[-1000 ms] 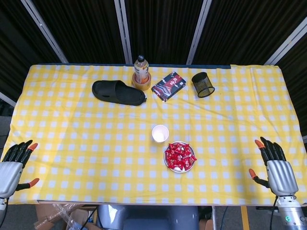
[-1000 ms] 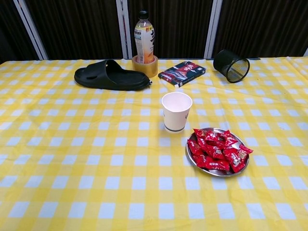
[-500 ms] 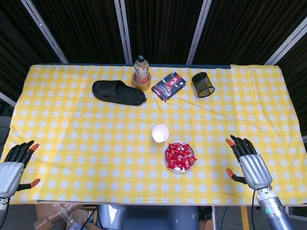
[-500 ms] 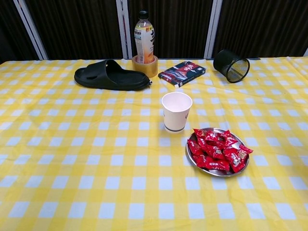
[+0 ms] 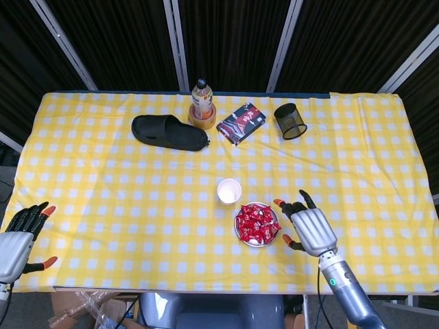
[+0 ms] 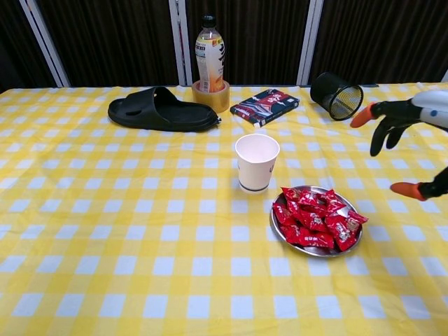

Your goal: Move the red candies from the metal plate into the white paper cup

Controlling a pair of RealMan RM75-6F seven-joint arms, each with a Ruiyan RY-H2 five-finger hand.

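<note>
Head view: the right robot hand [image 5: 310, 229] is seen half open and empty just beside the metal plate [image 5: 238, 235] of red candies [image 5: 256, 221], near the white paper cup [image 5: 229, 190] on the tabletop [image 5: 103, 199]. No writing can be read.

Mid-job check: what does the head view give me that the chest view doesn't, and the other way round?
Only the head view shows the left hand, open at the table's near left corner, plus the right hand's back and forearm.

Only the chest view shows things side-on: the white paper cup standing upright and the red candies heaped above the metal plate rim.

Both show the right hand, half open beside the plate and touching nothing, and the slipper, bottle, book and mesh pen cup along the far side.
</note>
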